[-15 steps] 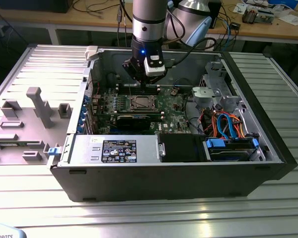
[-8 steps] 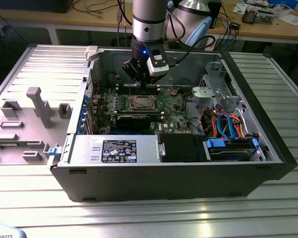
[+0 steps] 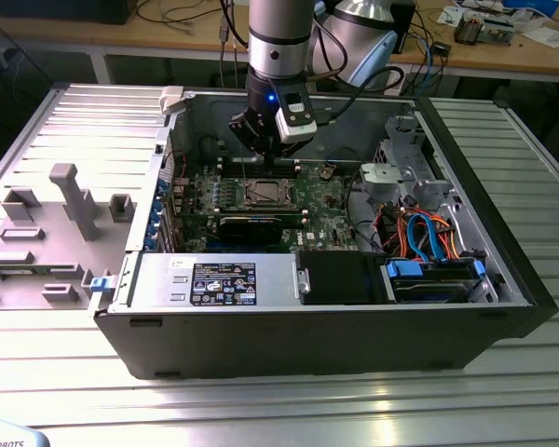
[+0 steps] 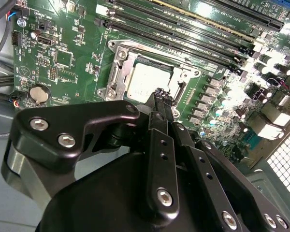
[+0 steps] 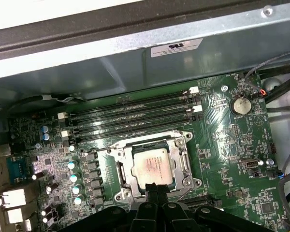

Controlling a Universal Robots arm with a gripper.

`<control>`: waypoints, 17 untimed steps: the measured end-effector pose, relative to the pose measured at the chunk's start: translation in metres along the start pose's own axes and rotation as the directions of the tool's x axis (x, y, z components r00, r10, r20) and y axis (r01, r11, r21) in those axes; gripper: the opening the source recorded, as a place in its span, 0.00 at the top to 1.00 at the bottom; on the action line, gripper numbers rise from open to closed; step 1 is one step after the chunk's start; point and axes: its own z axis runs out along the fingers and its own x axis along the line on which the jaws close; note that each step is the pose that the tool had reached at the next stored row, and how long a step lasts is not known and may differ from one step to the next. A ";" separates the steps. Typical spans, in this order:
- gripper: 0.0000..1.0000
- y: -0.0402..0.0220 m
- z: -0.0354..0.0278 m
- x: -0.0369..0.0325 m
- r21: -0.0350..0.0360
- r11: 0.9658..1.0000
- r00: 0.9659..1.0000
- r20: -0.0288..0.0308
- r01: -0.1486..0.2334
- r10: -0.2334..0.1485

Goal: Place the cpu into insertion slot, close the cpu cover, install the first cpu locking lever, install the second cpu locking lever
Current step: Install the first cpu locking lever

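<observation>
The cpu (image 5: 153, 166) lies flat in the insertion slot (image 3: 264, 193) on the green motherboard, its pale grey face up. The silver cpu cover (image 5: 122, 169) lies down around it, with the chip showing through its window. My gripper (image 5: 154, 187) is shut with nothing between the fingers, and its black tips hang just over one edge of the socket. In the second wrist view the gripper (image 4: 162, 95) ends at the rim beside the cpu (image 4: 147, 79) and the cover (image 4: 117, 72). In the exterior view my gripper (image 3: 265, 154) hangs inside the open case above the socket. I cannot tell how the locking levers stand.
Long black memory slots (image 5: 135, 116) run beside the socket, and a coin battery (image 5: 240, 105) sits farther off. The case's metal wall (image 5: 135, 67) rises behind the board. A drive cage with blue and orange cables (image 3: 429, 233) fills the exterior view's right. A grey fixture tray (image 3: 47, 233) lies outside the case.
</observation>
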 end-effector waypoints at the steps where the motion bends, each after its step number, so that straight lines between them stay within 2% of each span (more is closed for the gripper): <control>1: 0.89 0.0000 0.0000 0.0000 0.000 1.000 1.000 0.000 0.000 0.000; 4: 0.89 -0.0001 0.0001 0.0005 0.000 1.000 1.000 0.000 0.000 0.000; 8: 0.89 -0.0010 0.0001 0.0053 0.000 1.000 1.000 0.000 0.000 0.000; 11: 0.89 -0.0023 0.0002 0.0118 0.000 1.000 1.000 0.000 0.000 0.000; 13: 0.89 -0.0038 0.0004 0.0196 0.000 1.000 1.000 0.000 0.000 0.000; 15: 0.89 -0.0042 0.0008 0.0221 0.000 1.000 1.000 0.000 0.002 -0.002; 16: 0.89 -0.0043 0.0010 0.0222 0.000 1.000 1.000 0.000 0.031 -0.031; 17: 0.89 -0.0043 0.0018 0.0221 0.001 0.997 0.997 -0.001 0.075 -0.075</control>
